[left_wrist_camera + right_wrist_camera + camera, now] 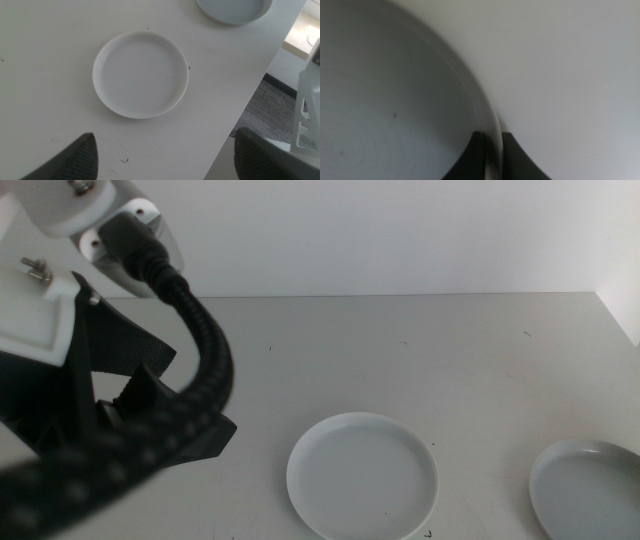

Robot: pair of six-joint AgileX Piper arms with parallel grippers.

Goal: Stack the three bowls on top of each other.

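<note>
The white bowl point(362, 476) lies on the table near the front middle; it also shows in the left wrist view point(141, 74). The pale grey-blue bowl point(588, 490) lies at the front right, cut by the picture's edge, and shows in the left wrist view point(232, 10). My left gripper point(167, 155) hovers well above the table, to the left of the white bowl, jaws wide open and empty. My right gripper point(492, 155) is out of the middle view; its jaws are shut on the rim of a grey bowl point(395, 100), the grey-blue one by its colour. The mint green bowl is out of view.
The left arm with its corrugated cable point(190, 370) fills the left of the middle view. A white wall point(400, 230) backs the table. In the left wrist view the table's front edge point(245, 105) runs close to both bowls, with grey floor point(270, 100) beyond.
</note>
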